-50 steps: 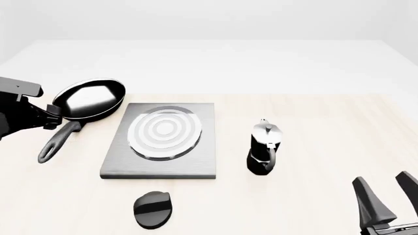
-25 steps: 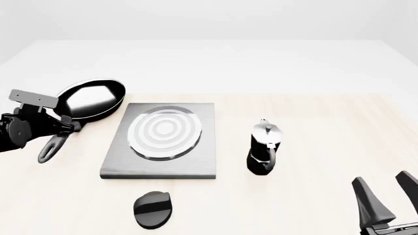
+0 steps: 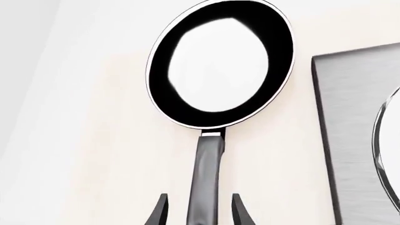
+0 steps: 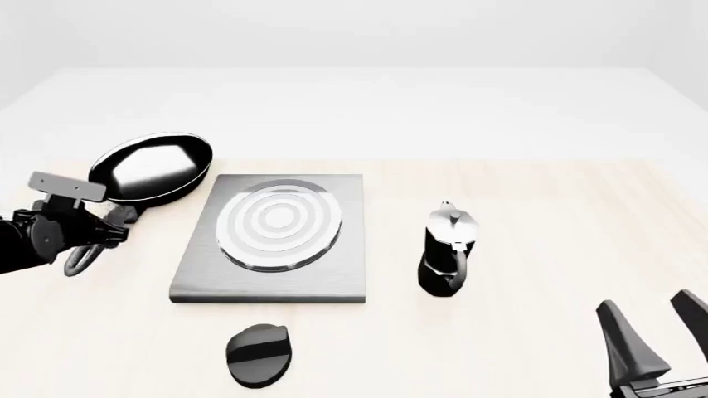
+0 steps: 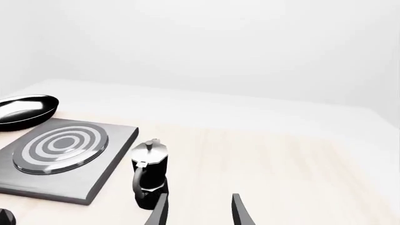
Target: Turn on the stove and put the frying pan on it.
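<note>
Beside ringed grey stove (image 4: pixel 271 240), glossy round frying pan (image 3: pixel 218 63), left end effector (image 3: pixel 198 212) spread astride handle

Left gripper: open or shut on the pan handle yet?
Open. In the left wrist view the left gripper has its fingers either side of the frying pan handle, with gaps showing.

1 frying pan (image 4: pixel 152 168), 1 stove (image 4: pixel 277 236) w/ 1 knob (image 4: pixel 258 354), 1 moka pot (image 4: pixel 447 249), 2 end effectors (image 4: pixel 111 225) (image 4: pixel 661 332).
</note>
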`<state>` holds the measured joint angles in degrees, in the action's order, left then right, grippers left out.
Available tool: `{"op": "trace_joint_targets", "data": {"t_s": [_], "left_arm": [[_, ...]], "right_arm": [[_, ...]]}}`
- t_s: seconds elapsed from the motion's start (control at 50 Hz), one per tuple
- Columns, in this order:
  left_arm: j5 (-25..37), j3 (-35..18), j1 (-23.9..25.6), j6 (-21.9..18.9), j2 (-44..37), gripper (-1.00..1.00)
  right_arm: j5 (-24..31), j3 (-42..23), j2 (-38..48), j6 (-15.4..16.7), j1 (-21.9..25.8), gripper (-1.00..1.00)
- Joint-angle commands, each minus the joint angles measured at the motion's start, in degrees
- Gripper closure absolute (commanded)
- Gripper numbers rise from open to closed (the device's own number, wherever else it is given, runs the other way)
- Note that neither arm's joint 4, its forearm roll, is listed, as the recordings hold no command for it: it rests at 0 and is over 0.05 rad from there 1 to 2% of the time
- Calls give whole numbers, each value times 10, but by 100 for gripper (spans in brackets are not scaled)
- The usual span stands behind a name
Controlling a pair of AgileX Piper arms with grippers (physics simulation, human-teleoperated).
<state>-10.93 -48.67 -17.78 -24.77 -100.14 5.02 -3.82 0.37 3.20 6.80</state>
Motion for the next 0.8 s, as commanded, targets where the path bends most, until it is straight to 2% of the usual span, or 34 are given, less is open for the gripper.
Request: {"op": "trace_joint_targets", "data": {"t_s": [0.02,0.42,0.76,0.78,0.8], "left_arm": [[-22,1,-11,-10,-33,-100],[-56,-2,-10,-14,-83,-100],[-69,7,-8,-19,-89,-100],[-71,9,-8,-21,-84,100],[-69,8,-9,-20,-84,100]], "right_arm": [[3,-3,0,0,-1,-100],[2,-1,1,0,-2,-100],[6,-4,-1,2,-2,-100],[6,-4,-1,1,-2,-100],[6,-4,-1,1,-2,-100]]}}
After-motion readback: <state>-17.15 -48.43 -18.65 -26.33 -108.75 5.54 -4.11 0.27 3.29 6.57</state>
